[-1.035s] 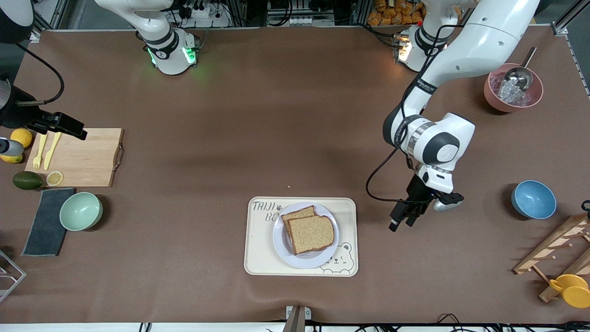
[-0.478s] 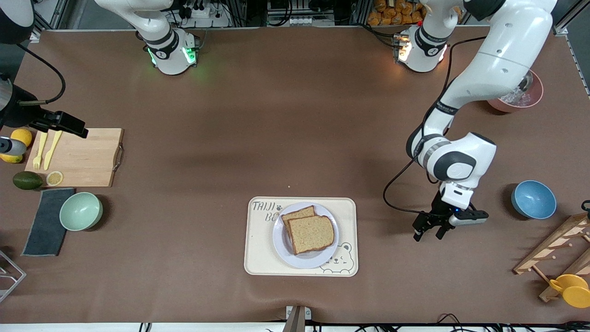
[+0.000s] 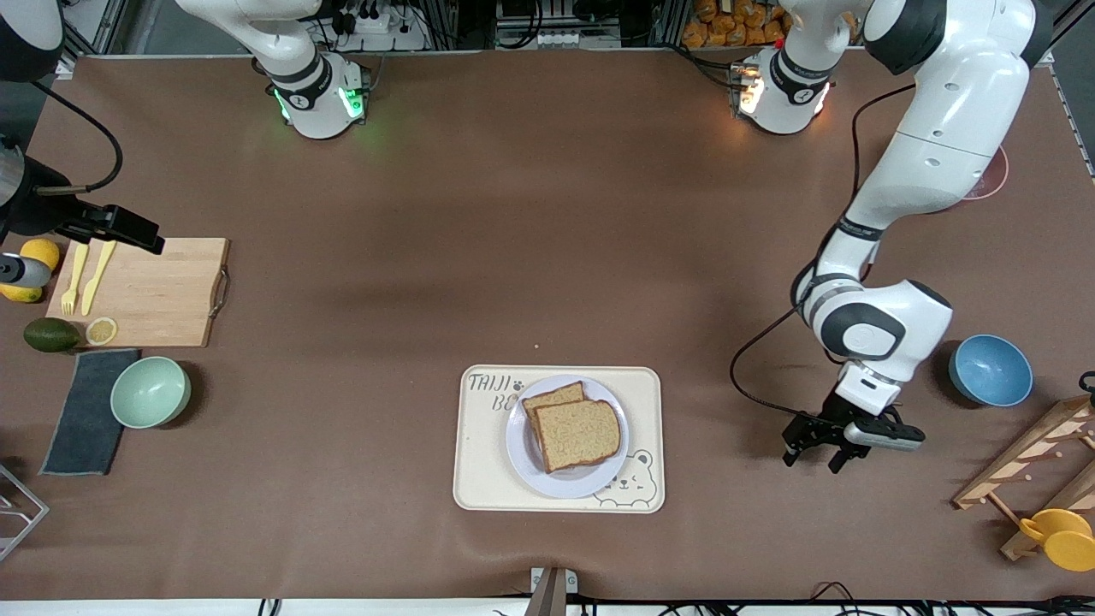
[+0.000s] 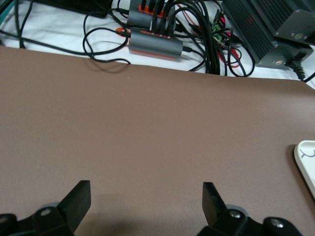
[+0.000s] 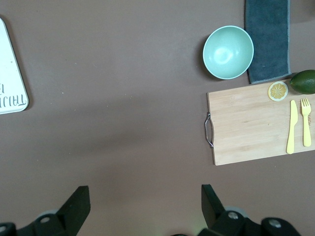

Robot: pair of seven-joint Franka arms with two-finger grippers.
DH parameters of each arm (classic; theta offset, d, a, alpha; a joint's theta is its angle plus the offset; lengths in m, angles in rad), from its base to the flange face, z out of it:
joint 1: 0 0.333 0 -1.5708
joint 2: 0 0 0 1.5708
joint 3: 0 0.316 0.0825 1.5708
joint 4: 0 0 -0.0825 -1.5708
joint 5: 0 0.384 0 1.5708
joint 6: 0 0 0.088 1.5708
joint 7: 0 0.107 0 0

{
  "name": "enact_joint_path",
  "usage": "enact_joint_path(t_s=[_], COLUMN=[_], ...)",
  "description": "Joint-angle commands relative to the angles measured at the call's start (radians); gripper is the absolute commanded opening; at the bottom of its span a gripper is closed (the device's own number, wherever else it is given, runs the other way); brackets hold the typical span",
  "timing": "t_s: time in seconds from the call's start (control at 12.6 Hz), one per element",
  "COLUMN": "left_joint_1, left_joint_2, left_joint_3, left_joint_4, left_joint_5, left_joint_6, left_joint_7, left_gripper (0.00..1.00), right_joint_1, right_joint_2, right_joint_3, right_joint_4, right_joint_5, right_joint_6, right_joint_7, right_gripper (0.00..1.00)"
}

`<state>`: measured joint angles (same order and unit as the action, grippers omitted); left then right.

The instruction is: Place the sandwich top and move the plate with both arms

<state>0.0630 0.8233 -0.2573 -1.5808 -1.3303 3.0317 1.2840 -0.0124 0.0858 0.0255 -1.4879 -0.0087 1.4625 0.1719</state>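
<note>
The sandwich top [image 3: 582, 434], a plain tan slice, lies on the plate [image 3: 560, 486], partly over another slice [image 3: 554, 397]. The plate sits on a cream bear tray [image 3: 479, 479]. My left gripper [image 3: 808, 453] is open and empty, low over bare table between the tray and a blue bowl [image 3: 990, 370]. The left wrist view shows its open fingers [image 4: 145, 189] over the mat and a tray corner [image 4: 307, 160]. My right gripper [image 3: 141, 239] waits high by the cutting board [image 3: 145, 295], open and empty. The right wrist view [image 5: 142, 191] shows it over bare mat.
A mint bowl [image 3: 150, 391], a grey cloth [image 3: 85, 411], an avocado and lemons lie by the board. A pink bowl [image 3: 992, 175] is mostly hidden by the left arm. A wooden rack [image 3: 1035, 462] and a yellow cup [image 3: 1061, 537] stand at the left arm's end.
My left gripper has moved away from the tray toward the blue bowl and nearer to the front camera. The right arm, the bread and the plate have not moved.
</note>
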Motion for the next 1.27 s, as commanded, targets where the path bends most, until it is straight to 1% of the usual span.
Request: enact_joint_path(t_s=[0.0,0.08,0.16,0.24,0.4,0.48,0.56,0.72,0.88,1.04,1.11,1.19], left_joint_1=[-0.009,-0.011,-0.029,-0.069,-0.193,-0.239,-0.274,-0.314,-0.31,-0.305,-0.302,-0.308], left_joint_2=[-0.03,-0.047,-0.065,-0.102,-0.18,-0.216,-0.249,-0.321,-0.398,-0.479,-0.521,-0.558], left_joint_3=[0.032,0.047,0.087,0.151,0.336,0.405,0.441,0.48,0.478,0.474,0.471,0.472], left_joint_4=[-0.008,-0.021,-0.027,-0.04,-0.057,-0.057,-0.059,-0.065,-0.067,-0.074,-0.07,-0.064], left_joint_5=[0.211,0.261,0.302,0.351,0.509,0.589,0.664,0.831,0.984,1.074,1.121,1.166], left_joint_6=[-0.082,-0.118,-0.167,-0.224,-0.395,-0.481,-0.547,-0.685,-0.827,-0.965,-1.04,-1.12], left_joint_7=[-0.229,-0.288,-0.329,-0.391,-0.57,-0.656,-0.742,-0.897,-1.017,-1.084,-1.109,-1.121], left_gripper=[1.0,1.0,1.0,1.0,1.0,1.0,1.0,1.0,1.0,1.0,1.0,1.0], right_joint_1=[-0.007,-0.007,-0.007,-0.009,-0.009,-0.009,-0.009,-0.008,-0.006,-0.001,-0.001,0.0], right_joint_2=[-0.009,-0.009,-0.009,-0.009,-0.009,-0.009,-0.009,-0.009,-0.009,-0.008,0.008,0.012], right_joint_3=[0.005,0.005,0.005,0.005,0.005,0.005,0.005,0.005,0.005,0.007,0.007,0.007], right_joint_4=[-0.009,-0.009,-0.009,-0.009,-0.009,-0.008,-0.008,-0.008,-0.006,-0.003,-0.003,-0.003], right_joint_5=[-0.005,-0.005,-0.005,-0.005,-0.005,-0.005,-0.005,-0.005,-0.005,-0.005,0.01,0.051], right_joint_6=[-0.005,-0.005,-0.005,-0.005,-0.005,-0.005,-0.007,-0.007,-0.017,-0.017,-0.013,-0.011], right_joint_7=[0.0,0.0,0.0,0.0,0.0,0.0,0.0,0.0,0.0,0.0,-0.002,-0.002], right_gripper=[1.0,1.0,1.0,1.0,1.0,1.0,1.0,1.0,1.0,1.0,1.0,1.0])
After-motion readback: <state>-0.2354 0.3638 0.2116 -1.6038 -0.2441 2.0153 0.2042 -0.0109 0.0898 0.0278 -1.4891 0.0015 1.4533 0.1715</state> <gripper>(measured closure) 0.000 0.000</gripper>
